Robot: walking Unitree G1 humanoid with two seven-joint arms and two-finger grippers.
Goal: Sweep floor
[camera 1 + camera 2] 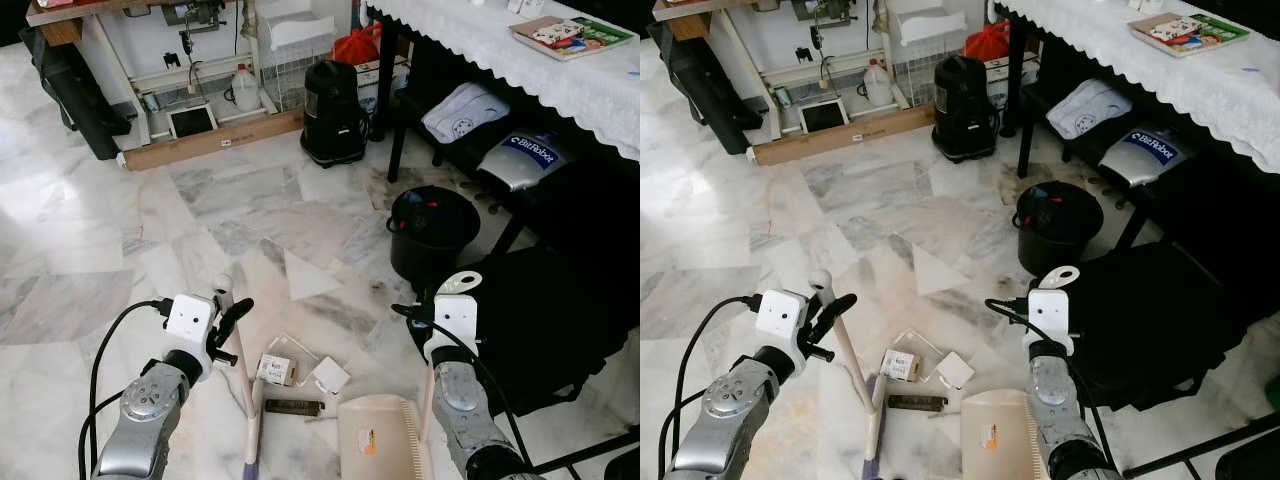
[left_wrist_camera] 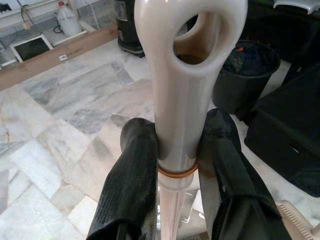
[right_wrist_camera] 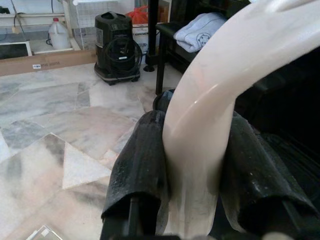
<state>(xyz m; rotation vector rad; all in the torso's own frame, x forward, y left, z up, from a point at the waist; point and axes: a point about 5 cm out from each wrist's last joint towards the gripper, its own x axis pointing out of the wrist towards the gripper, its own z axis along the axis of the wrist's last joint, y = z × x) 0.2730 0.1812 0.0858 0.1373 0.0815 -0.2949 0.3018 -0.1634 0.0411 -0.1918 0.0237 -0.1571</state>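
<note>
Left tool clamps the glossy cream broom handle; right tool clamps the smooth curved dustpan handle.

Marble floor in grey and cream slabs, brighter at the left. A white frame table stands at the far edge; a table with a white lace-edged cloth lines the right side, dark beneath.

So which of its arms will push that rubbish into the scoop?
Probably the left. The left claw is shut on the broom handle, whose lower end stands beside the litter. The right claw grips the dustpan handle, holding the dustpan just right of the litter.
</note>
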